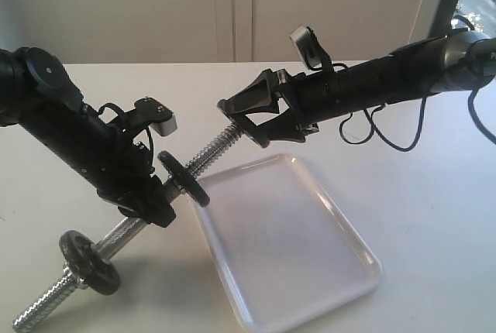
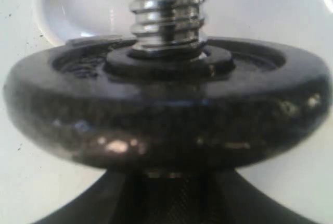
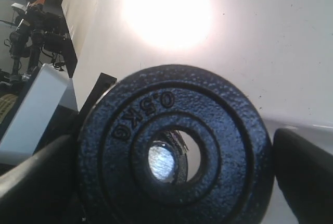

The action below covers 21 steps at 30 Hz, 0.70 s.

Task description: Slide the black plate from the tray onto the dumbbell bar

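Observation:
My right gripper (image 1: 245, 122) is shut on the black plate (image 1: 233, 114), gripping its rim from both sides; the plate (image 3: 174, 148) is stamped 0.5KG. It is held against the upper threaded end of the dumbbell bar (image 1: 208, 151), and the bar's tip (image 3: 162, 162) shows through the centre hole, a little off centre. The bar slants up from lower left, with my left gripper (image 1: 152, 206) shut on its smooth middle. Two worn discs (image 1: 184, 179) (image 1: 90, 260) sit on it; one disc (image 2: 166, 107) fills the left wrist view below the threads (image 2: 166, 10). The white tray (image 1: 310, 255) lies under the bar.
The tray holds nothing and reaches close to the table's front edge. Cables (image 1: 387, 128) hang under the right arm. A white wall (image 1: 232, 8) stands behind the white table (image 1: 434, 193).

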### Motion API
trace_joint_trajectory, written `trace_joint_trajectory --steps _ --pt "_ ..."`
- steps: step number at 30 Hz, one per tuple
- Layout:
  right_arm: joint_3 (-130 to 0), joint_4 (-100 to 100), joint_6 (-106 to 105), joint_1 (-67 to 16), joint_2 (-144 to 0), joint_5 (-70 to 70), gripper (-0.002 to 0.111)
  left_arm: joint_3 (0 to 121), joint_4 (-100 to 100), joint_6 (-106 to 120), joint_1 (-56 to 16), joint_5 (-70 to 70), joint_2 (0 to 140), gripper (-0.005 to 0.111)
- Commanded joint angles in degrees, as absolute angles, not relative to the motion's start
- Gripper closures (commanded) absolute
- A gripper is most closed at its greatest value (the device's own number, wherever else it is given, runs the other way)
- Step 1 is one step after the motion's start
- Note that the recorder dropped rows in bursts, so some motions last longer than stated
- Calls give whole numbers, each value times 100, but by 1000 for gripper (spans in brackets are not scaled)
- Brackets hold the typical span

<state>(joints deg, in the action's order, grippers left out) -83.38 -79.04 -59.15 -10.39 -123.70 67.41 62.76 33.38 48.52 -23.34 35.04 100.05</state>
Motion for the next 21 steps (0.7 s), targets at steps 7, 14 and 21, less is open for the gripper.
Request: trace_joint_trajectory --steps 7,14,21 --pt "-8418 -8400 -5866 -1155 -12241 6996 108 6367 3871 4844 -2358 3689 9759 107" --pt "-8418 -8402 -5866 -1124 -12241 6996 108 6367 3871 4844 -2358 3689 9759 107" --pt "-8418 -8369 -5866 -1110 -12241 6996 108 6367 3871 4844 -2358 3689 9759 107"
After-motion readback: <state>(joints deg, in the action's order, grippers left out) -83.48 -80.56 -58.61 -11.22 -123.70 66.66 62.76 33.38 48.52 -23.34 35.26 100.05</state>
